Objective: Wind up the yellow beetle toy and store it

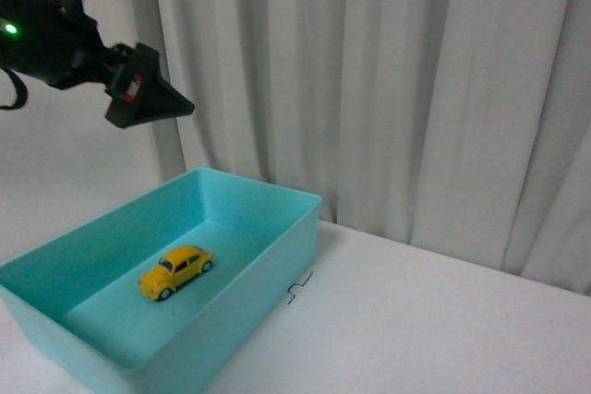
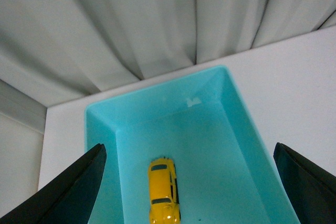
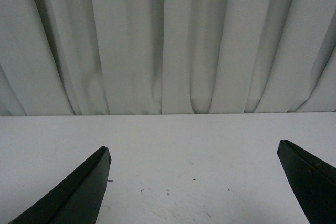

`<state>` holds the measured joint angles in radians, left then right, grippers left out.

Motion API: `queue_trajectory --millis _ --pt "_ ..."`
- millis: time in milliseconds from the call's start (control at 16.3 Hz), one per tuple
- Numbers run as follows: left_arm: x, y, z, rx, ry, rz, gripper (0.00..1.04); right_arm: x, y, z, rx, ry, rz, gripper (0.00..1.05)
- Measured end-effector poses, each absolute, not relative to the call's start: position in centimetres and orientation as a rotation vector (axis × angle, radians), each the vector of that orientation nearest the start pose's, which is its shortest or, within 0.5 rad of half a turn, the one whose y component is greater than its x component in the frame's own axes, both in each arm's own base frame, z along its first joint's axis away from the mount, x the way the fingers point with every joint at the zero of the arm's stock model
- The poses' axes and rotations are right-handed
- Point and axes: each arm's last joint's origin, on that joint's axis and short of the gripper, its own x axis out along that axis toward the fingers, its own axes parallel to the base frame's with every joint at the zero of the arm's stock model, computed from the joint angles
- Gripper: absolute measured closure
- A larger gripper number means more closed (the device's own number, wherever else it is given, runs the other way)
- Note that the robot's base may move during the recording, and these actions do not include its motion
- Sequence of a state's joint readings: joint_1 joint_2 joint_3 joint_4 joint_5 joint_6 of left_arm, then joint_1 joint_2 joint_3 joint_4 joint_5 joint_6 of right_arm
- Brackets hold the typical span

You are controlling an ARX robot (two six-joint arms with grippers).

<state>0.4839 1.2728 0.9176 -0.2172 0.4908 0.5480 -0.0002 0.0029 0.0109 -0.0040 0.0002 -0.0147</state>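
Observation:
The yellow beetle toy [image 1: 175, 270] [image 2: 164, 191] rests on its wheels on the floor of a turquoise bin [image 1: 277, 256] [image 2: 239, 108], near the bin's middle. My left gripper [image 1: 162, 99] [image 2: 189, 182] hangs high above the bin at the upper left, open, with nothing between its black fingers [image 2: 73, 187]. The right gripper [image 3: 194, 182] is open over bare white table and holds nothing; it does not show in the front view.
The bin stands at the left front of a white table [image 1: 434, 320] [image 3: 173, 150]. Pale curtains [image 1: 416, 89] [image 3: 168, 40] hang right behind the table. A small black mark [image 1: 299, 288] lies on the tabletop just right of the bin.

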Motion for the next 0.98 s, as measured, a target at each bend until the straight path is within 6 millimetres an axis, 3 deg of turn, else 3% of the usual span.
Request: queue_trajectory --millis 61,122,184,306,428,612,979 --pt "22.3 10.4 28.3 0.286 0.444 -0.157 0.07 9.7 0.0 16.7 -0.015 -0.004 -0.001 0.07" --pt "20.3 9.2 28.5 0.332 0.221 -0.052 0.19 9.7 0.0 16.7 -0.015 -0.004 0.0 0.07" --pt "18.4 8.1 28.1 0.276 0.107 -0.014 0.28 9.7 0.0 16.7 -0.015 -0.004 -0.001 0.07" --pt "14.8 6.6 26.4 0.141 0.023 -0.012 0.46 9.7 0.0 16.7 -0.015 -0.004 0.0 0.07" --pt "13.1 5.3 24.5 0.053 0.002 0.013 0.66 9.7 0.0 16.7 -0.014 -0.004 -0.003 0.07" --pt "12.3 3.0 21.7 0.008 0.007 -0.005 1.03 9.7 0.0 16.7 -0.015 -0.004 0.0 0.07" --pt "11.4 1.2 19.3 0.007 -0.001 -0.004 1.03 9.7 0.0 16.7 -0.015 -0.004 0.0 0.07"
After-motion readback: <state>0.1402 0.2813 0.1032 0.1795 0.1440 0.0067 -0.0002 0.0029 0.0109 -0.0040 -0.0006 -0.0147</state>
